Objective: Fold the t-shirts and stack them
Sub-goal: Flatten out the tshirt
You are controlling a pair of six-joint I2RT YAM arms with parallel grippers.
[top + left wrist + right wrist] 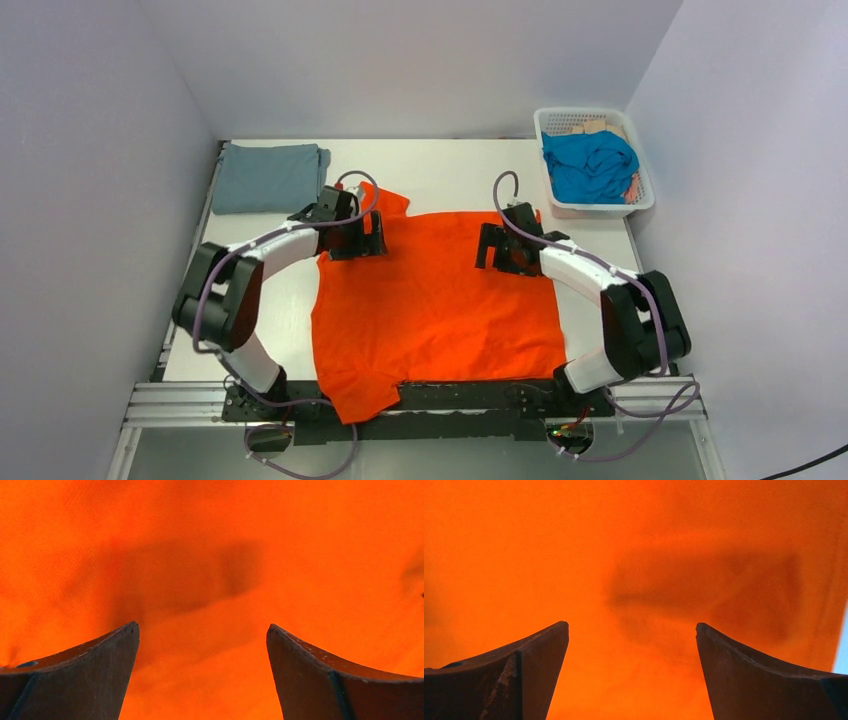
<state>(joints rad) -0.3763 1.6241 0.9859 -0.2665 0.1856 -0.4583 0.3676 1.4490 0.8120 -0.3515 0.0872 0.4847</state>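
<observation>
An orange t-shirt (pixel 435 300) lies spread over the middle of the table, its near sleeve hanging over the front rail. A grey-blue t-shirt (pixel 270 177) sits folded at the far left. A turquoise t-shirt (pixel 592 165) is bunched in the basket. My left gripper (pixel 358 240) hovers over the orange shirt's far-left corner, by a sleeve. My right gripper (pixel 500 248) hovers over its far-right part. Both wrist views are filled with the orange t-shirt (pixel 210 580) (pixel 624 570); the left gripper (pixel 202 635) and right gripper (pixel 632 632) stand open, holding nothing.
A white lattice basket (pixel 640 200) stands at the far right corner. White walls close in the table on three sides. The metal mounting rail (pixel 180 400) runs along the near edge.
</observation>
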